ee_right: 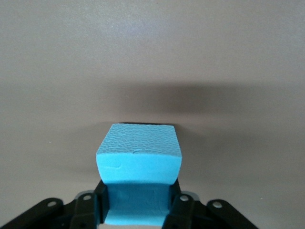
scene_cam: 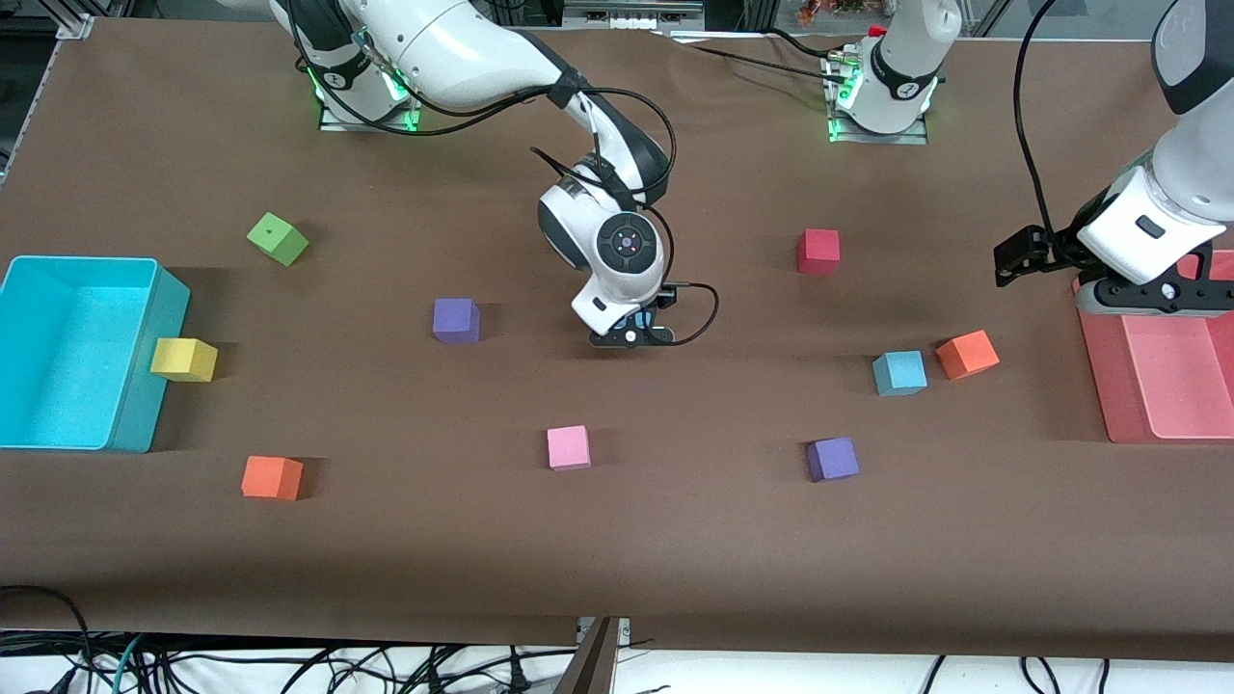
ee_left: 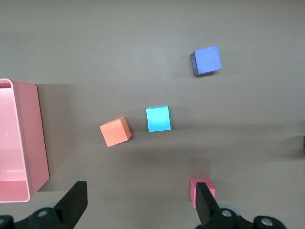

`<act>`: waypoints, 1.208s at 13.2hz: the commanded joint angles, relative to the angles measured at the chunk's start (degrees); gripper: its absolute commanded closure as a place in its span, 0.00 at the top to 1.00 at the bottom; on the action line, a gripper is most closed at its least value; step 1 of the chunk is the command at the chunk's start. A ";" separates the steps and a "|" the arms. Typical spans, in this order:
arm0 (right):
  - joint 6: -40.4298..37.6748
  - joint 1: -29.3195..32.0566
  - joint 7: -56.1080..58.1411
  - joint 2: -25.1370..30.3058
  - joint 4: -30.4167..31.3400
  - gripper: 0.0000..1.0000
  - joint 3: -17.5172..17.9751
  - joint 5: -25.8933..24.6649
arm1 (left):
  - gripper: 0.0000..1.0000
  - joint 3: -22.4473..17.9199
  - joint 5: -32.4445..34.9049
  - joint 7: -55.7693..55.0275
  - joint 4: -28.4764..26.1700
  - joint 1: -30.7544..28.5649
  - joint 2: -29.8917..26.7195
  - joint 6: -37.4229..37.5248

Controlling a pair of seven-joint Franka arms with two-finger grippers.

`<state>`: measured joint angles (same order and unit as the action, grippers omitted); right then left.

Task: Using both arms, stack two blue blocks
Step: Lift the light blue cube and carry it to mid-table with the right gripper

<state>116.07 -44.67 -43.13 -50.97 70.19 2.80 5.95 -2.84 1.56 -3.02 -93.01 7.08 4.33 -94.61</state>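
Note:
My right gripper [scene_cam: 631, 337] is down low at the middle of the table, shut on a sky-blue block [ee_right: 138, 157] that fills the space between its fingers [ee_right: 183, 202]. I cannot tell whether that block touches the table. The second sky-blue block [scene_cam: 899, 372] lies on the table toward the left arm's end, beside an orange cube [scene_cam: 967, 354]; it also shows in the left wrist view [ee_left: 158, 119]. My left gripper [scene_cam: 1152, 304] hangs high over the edge of the pink tray [scene_cam: 1099, 386], open and empty [ee_left: 140, 205].
A purple cube [scene_cam: 831, 459] lies nearer the camera than the second blue block, and a red cube [scene_cam: 818, 251] farther. Another purple cube [scene_cam: 455, 320] and a pink cube [scene_cam: 568, 447] lie near my right gripper. A turquoise bin [scene_cam: 135, 414] and yellow, green and orange cubes are at the right arm's end.

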 commanded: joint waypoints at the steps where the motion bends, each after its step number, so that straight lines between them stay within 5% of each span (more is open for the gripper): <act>1: 0.13 -0.50 -0.30 -1.06 -2.08 1.00 -0.60 0.73 | 1.00 -0.06 1.52 0.74 -0.41 1.01 0.50 -0.83; 8: -0.40 0.11 4.77 1.39 -2.17 1.00 -0.60 0.73 | 1.00 -0.15 1.17 0.82 -0.50 1.45 1.55 -0.83; 12: -2.60 3.44 24.96 8.94 4.58 1.00 -0.69 2.30 | 1.00 -0.15 0.90 0.91 -0.94 1.45 3.84 -3.11; 16: 0.37 8.80 53.78 19.30 17.66 1.00 -1.21 10.02 | 1.00 -0.06 0.73 0.91 -1.29 2.24 5.42 -4.34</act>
<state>113.81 -38.09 -1.01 -38.96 77.55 1.38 12.34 -2.74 1.56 -3.02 -93.52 8.36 9.43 -97.22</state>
